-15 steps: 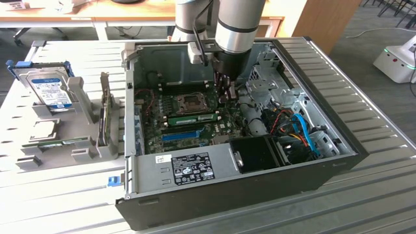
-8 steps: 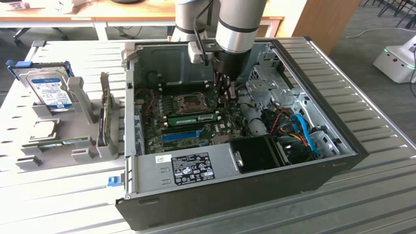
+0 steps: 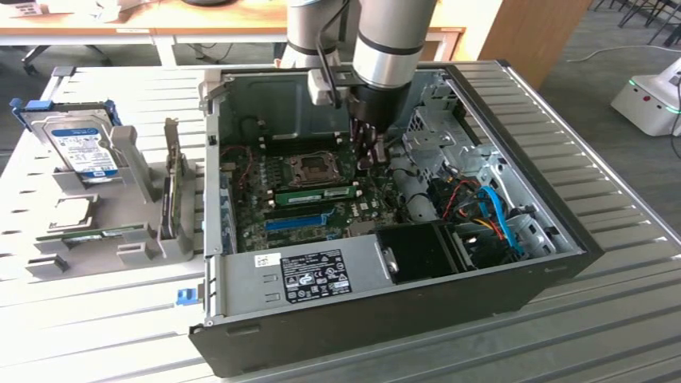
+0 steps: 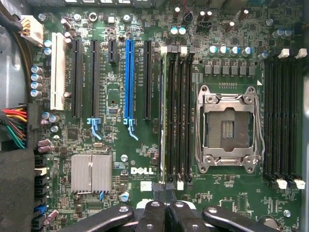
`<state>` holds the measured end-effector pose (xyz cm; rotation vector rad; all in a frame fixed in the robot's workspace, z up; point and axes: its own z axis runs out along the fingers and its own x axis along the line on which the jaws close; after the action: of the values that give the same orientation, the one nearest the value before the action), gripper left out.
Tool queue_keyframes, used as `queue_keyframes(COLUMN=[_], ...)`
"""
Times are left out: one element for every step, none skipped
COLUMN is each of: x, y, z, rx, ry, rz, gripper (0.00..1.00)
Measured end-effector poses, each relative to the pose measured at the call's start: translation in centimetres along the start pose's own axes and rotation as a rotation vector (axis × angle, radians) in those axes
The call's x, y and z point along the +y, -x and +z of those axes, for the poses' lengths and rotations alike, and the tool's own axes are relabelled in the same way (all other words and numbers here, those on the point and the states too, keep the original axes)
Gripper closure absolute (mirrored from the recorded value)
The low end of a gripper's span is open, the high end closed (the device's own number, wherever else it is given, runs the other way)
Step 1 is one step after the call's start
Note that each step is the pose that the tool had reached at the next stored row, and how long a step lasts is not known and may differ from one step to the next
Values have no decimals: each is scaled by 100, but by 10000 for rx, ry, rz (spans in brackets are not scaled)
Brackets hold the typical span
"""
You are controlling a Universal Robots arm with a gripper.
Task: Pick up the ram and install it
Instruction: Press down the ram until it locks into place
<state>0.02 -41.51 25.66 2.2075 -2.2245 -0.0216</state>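
We judge installation nearly done: the ram [image 3: 319, 194] stands seated mid-motherboard [image 4: 145, 140], and our gripper [image 4: 166, 193] hangs above, jaws closed and empty; final seating needs even pressure.

From my console I see a green motherboard [image 4: 140, 145] carrying one blue slot [image 4: 128, 77], a white slot [image 4: 58, 72] and black slots [image 4: 94, 77], red, yellow and green wires [image 4: 14, 123], a green ram [image 3: 319, 194], a black case [image 3: 426, 311] and a grey ribbed surface [image 3: 617, 319].

Ribbed metal table [image 3: 601, 319], finned metal heatsink [image 4: 91, 173]
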Motion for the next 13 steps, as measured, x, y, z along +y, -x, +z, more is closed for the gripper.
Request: queue_keyframes(x=[0, 0, 0, 1, 1, 0, 0, 0, 0, 0, 0, 0, 0], y=[0, 0, 0, -1, -1, 0, 0, 0, 0, 0, 0, 0, 0], z=[6, 10, 14, 16, 17, 19, 22, 24, 27, 31, 34, 37, 41], rx=[0, 0, 1, 3, 4, 3, 1, 1, 0, -1, 0, 0, 0], ry=[-2, -2, -2, -2, -2, -2, -3, -3, -3, -3, -3, -3, -3], rz=[0, 0, 1, 2, 1, 1, 2, 2, 1, 1, 1, 1, 2], gripper=[89, 89, 89, 89, 89, 89, 89, 89, 89, 89, 89, 89, 89])
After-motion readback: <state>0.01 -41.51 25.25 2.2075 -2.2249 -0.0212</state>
